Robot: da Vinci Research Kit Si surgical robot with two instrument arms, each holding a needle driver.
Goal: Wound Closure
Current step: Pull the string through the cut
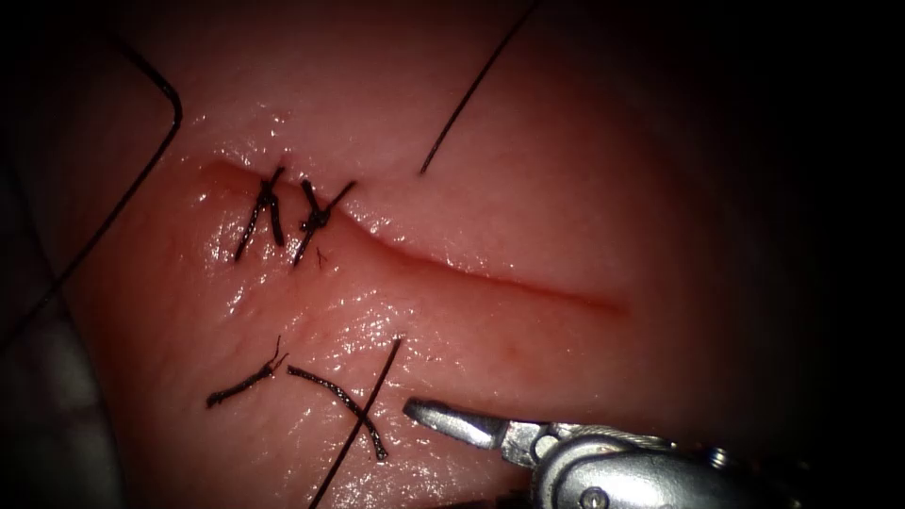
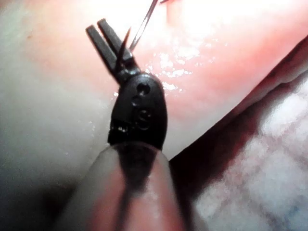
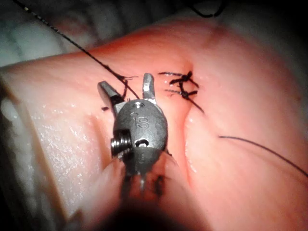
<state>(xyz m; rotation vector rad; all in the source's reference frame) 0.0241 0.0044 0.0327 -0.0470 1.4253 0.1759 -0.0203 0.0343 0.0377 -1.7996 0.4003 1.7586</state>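
The tissue [image 1: 528,217] has a cut [image 1: 490,273] running left to right, with two knotted stitches [image 1: 287,215] at its left end. Thread [image 1: 471,94] enters the tissue on the far side of the cut. A second stretch of thread [image 1: 363,415] leaves the near side and runs off the bottom edge. My right tool [image 1: 415,407] hovers low over the near side; its jaws [image 3: 126,83] are spread open and hold nothing. My left tool [image 2: 99,28] is shut on a dark pointed sliver that looks like the needle [image 2: 126,41]. The thread [image 2: 144,21] trails from it, off the tissue.
Two cut ends of thread [image 1: 245,382] [image 1: 339,405] lie on the near tissue, just left of the right tool. A loose loop of thread [image 1: 141,170] hangs over the tissue's left edge. White cloth [image 2: 269,159] lies beside the tissue.
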